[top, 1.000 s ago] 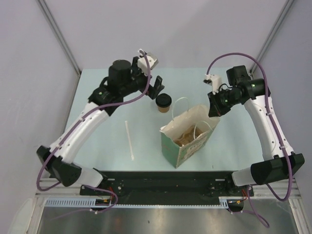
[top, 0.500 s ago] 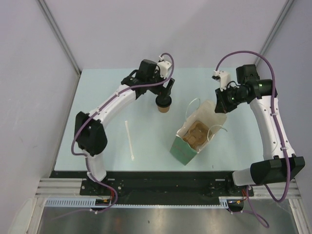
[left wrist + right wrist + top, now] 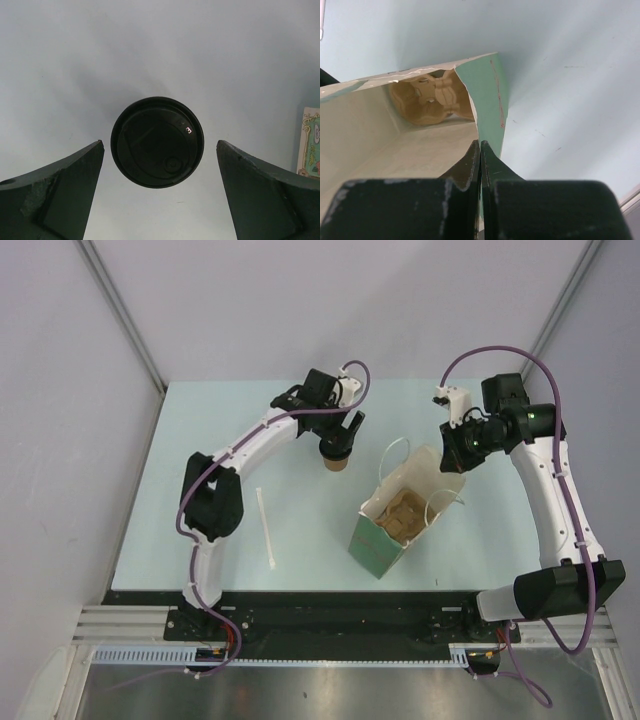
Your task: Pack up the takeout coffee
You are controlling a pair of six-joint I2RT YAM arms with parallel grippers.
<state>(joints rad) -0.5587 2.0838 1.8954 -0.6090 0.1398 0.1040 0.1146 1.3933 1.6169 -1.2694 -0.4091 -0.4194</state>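
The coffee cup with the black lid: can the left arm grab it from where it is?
Probably yes: the left gripper hangs open right above the coffee cup, jaws wide either side, nothing between.

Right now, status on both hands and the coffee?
Left hand open, straddling coffee, no grip. Right hand shut on bag rim. Coffee upright, lidded, outside bag. Nothing between coffee and bag.
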